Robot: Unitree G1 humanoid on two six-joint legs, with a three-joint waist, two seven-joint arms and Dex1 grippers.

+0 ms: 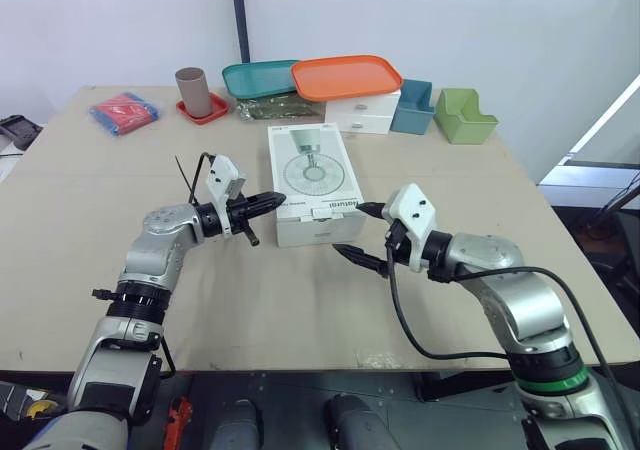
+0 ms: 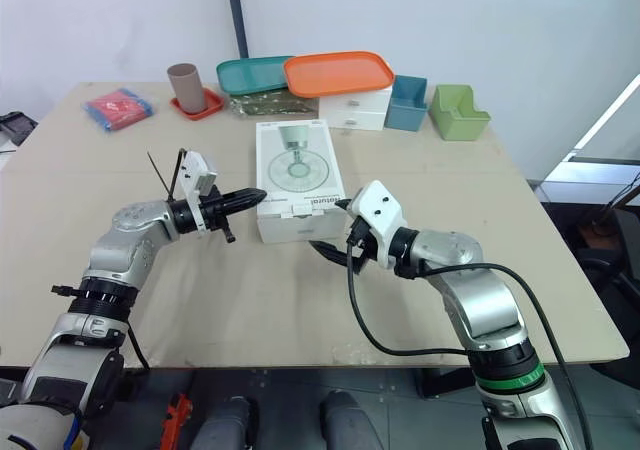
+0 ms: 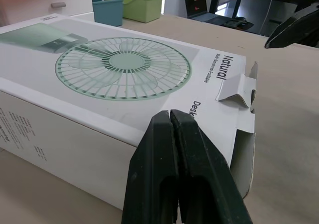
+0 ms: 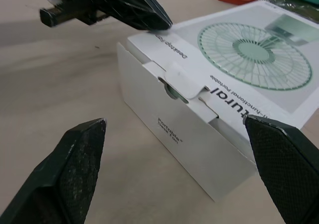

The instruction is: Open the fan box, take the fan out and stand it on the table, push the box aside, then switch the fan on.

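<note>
Now, box: white cardboard fan box (image 1: 313, 182) lies flat mid beige desk (image 1: 120, 190); near-end flap (image 4: 187, 87) slightly sprung, not opened.
Left fingers (image 3: 159, 174): pressed together, empty, at box's near-left corner.
Right fingers (image 4: 75, 169): spread wide, empty, facing the flap.
Remaining: apparently every step.

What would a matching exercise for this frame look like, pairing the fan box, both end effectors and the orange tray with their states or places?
Things:
1. fan box
2. left end effector
3. right end effector
4. orange tray

States or places:
A. open, facing the box's near end
B. on top of the white drawer unit, beyond the box
C. lying flat, tab at its near end lifted
D. shut, tip by the box's near left corner

Pairs: 1-C, 2-D, 3-A, 4-B.
</note>
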